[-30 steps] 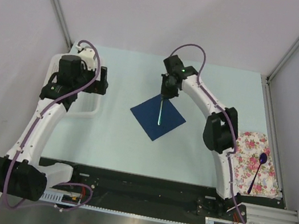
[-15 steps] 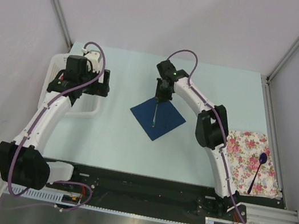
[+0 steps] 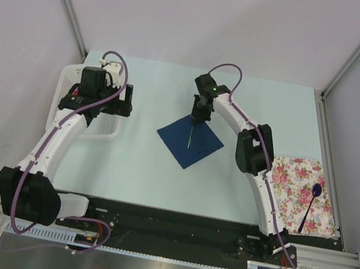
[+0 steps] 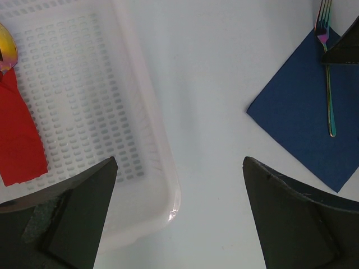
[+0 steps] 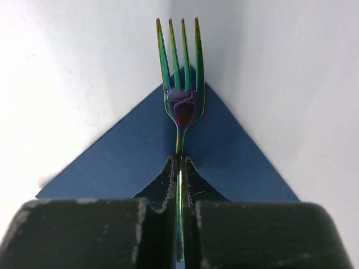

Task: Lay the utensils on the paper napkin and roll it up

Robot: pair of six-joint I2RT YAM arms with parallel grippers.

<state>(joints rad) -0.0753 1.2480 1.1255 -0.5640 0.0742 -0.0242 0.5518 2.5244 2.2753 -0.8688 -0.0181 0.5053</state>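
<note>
The fork (image 5: 182,106) lies along the diagonal of the navy napkin (image 3: 189,143), which is spread flat as a diamond near the middle of the pale worktop (image 3: 275,109). Its four green-purple tines reach just past the napkin's far corner, and its slim handle runs back toward the near corner. Whether the fork rests fully on the paper or is held slightly above it cannot be told.

The right arm reaches forward and inward from its base, elbow bent out to the right and wrist turned down over the napkin's far corner. The right gripper (image 5: 179,163) is clenched on the fork's neck just behind the tines, its two fingers pressed against the metal with no gap showing.

The left arm stretches forward along the left side, its wrist pointing down at the inner edge of a white perforated basket (image 4: 151,112). The left gripper (image 4: 179,168) is spread wide and holds nothing; one finger hangs over the basket and the other over bare worktop. In the basket lies a flat red piece (image 4: 19,134) with a shiny gold rounded end above it.

Well apart on the right, a spoon (image 3: 310,203) with a dark handle and purple bowl lies on a floral cloth (image 3: 301,177) at the worktop's edge.
</note>
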